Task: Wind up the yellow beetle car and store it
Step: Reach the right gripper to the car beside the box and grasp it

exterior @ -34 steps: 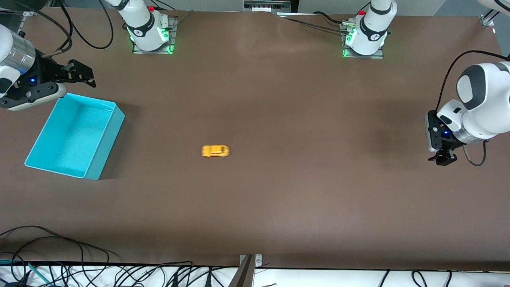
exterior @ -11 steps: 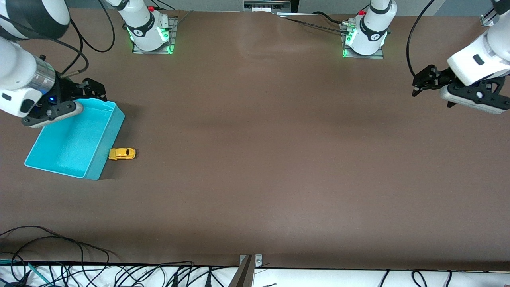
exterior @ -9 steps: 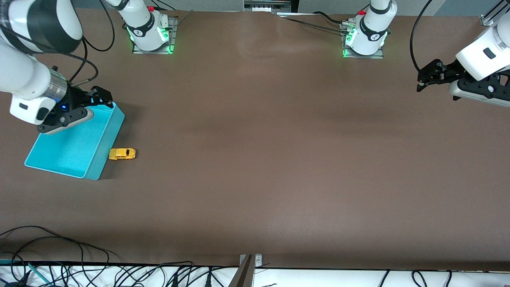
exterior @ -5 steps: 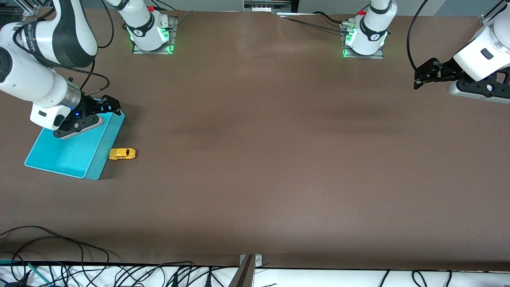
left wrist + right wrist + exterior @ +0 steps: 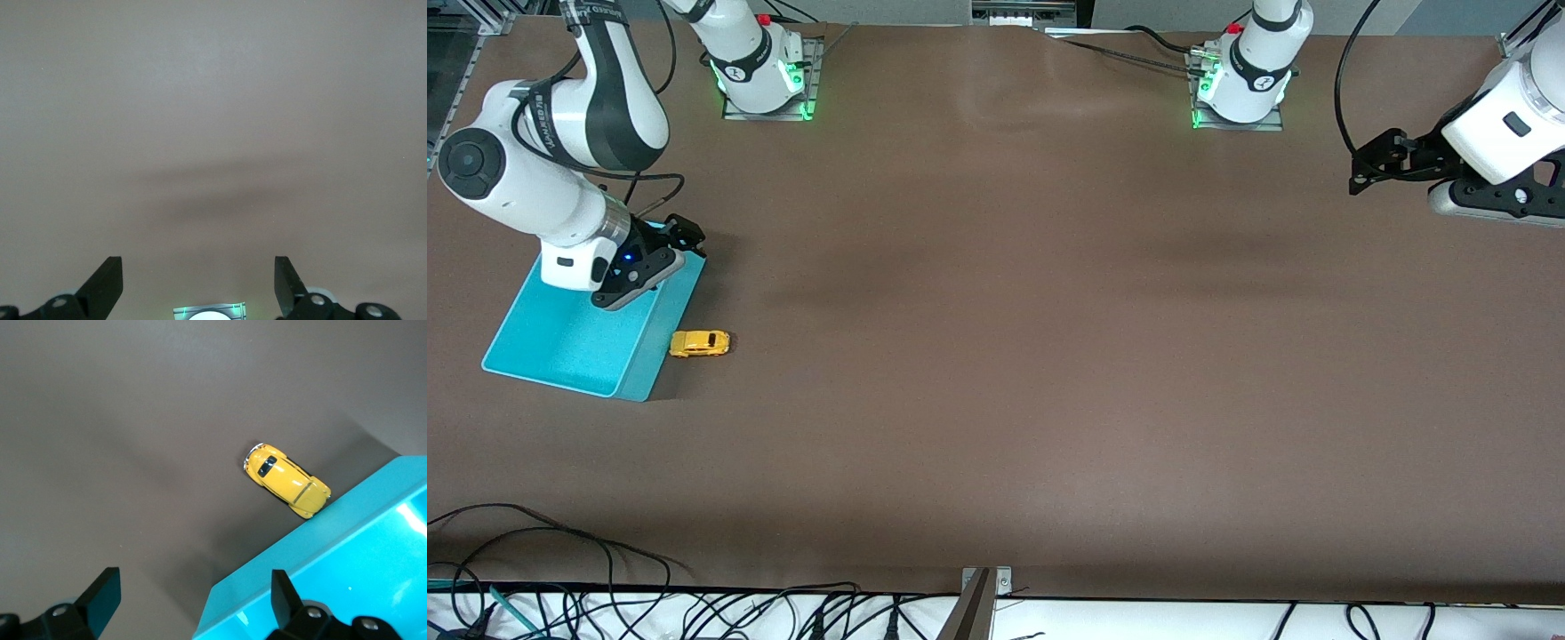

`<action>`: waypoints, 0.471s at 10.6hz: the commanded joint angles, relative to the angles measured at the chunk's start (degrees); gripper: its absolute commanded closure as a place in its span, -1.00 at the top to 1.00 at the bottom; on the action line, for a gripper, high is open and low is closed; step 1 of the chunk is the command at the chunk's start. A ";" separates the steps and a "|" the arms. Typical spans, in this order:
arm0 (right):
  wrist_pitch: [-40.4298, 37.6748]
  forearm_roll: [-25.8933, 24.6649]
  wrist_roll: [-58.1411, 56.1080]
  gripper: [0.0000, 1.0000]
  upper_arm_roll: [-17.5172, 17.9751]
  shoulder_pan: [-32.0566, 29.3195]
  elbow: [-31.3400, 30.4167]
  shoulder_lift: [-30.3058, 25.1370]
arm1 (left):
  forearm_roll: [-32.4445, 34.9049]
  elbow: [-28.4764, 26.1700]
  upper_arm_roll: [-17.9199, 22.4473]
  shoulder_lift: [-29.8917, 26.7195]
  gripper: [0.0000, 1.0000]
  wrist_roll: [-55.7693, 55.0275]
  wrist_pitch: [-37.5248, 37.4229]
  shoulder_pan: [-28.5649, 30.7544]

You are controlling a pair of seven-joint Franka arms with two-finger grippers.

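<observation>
The yellow beetle car stands on the brown table, touching the outside wall of the turquoise bin on the side toward the left arm's end. It also shows in the right wrist view against the bin's wall. My right gripper is open and empty over the bin's corner farthest from the front camera. In the right wrist view it straddles that corner. My left gripper is open and empty, up in the air over the left arm's end of the table; its wrist view shows bare table and part of an arm base at the bottom edge.
The two arm bases stand along the table edge farthest from the front camera. Cables lie along the edge nearest the camera. Brown tabletop stretches between the car and the left arm's end.
The car rolled from mid-table toward the bin and stopped against its wall. My right gripper has moved over the bin to its corner. My left gripper rose and pulled back.
</observation>
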 commanded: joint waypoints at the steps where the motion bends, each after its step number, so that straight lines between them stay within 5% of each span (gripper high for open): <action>1: 5.42 -0.17 -11.09 1.00 0.39 -1.30 -2.50 0.96 | 0.53 2.12 -0.26 0.87 1.00 -0.52 -1.58 0.00; 5: 14.91 -0.17 -30.01 1.00 0.48 -2.89 -2.68 7.55 | -0.26 2.73 -0.70 0.52 1.00 -0.79 -1.85 -0.09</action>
